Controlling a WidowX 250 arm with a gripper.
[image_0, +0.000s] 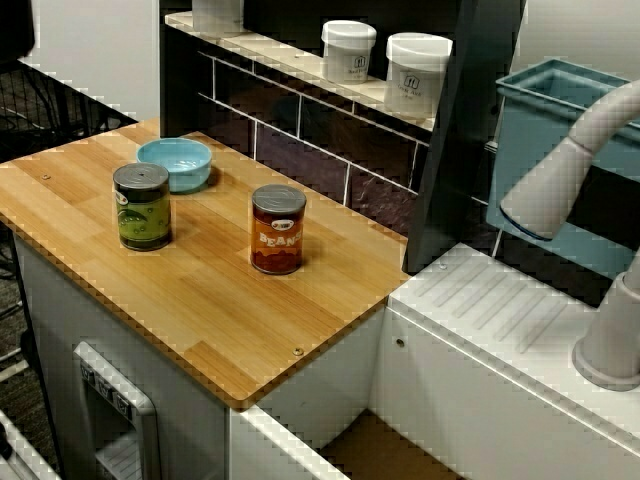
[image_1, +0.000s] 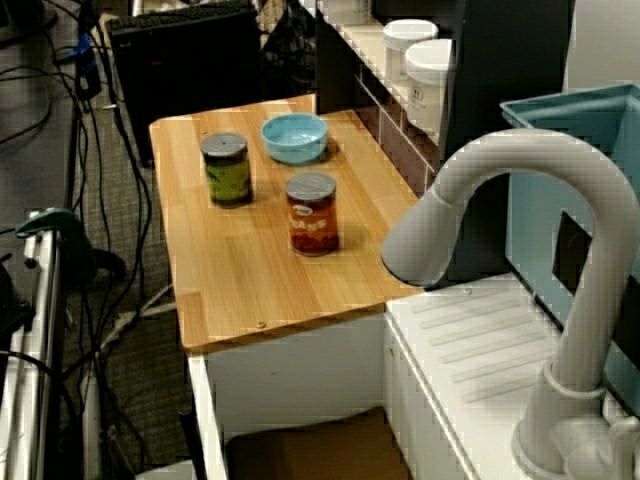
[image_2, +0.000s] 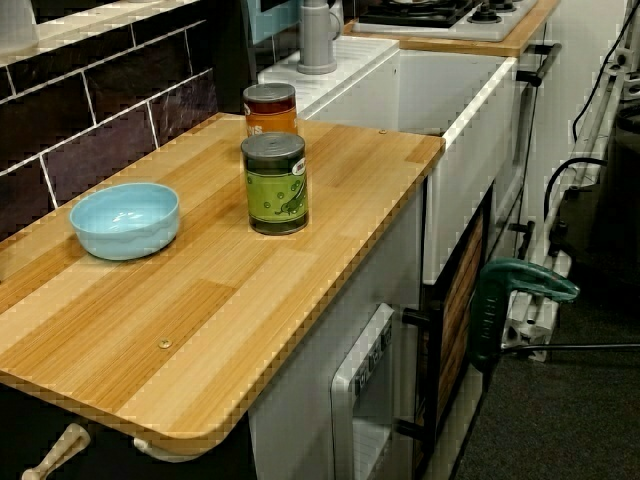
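The bean can stands upright near the middle of the wooden counter. It is a cylinder with a glossy orange-red label and a flat grey metal lid, which is shut, so you cannot see the contents. The green can has the same shape, a dark lid and a green label. It stands upright near the bean can but apart from it, closer to the counter's front edge.

The gripper lies outside all three views, so you cannot tell how its fingers stand.

Just behind the green can sits the bowl, round, shallow and pale blue. In the low view along the counter its inside shows only smooth glaze. The counter is light, banded wood with rounded corners.

Behind it is a wall of dark glossy tiles with pale grout. On the ledge above it, two white jars stand side by side with their lids on.

To the right are a ribbed white drainboard, a curved matte grey faucet and a teal bin.
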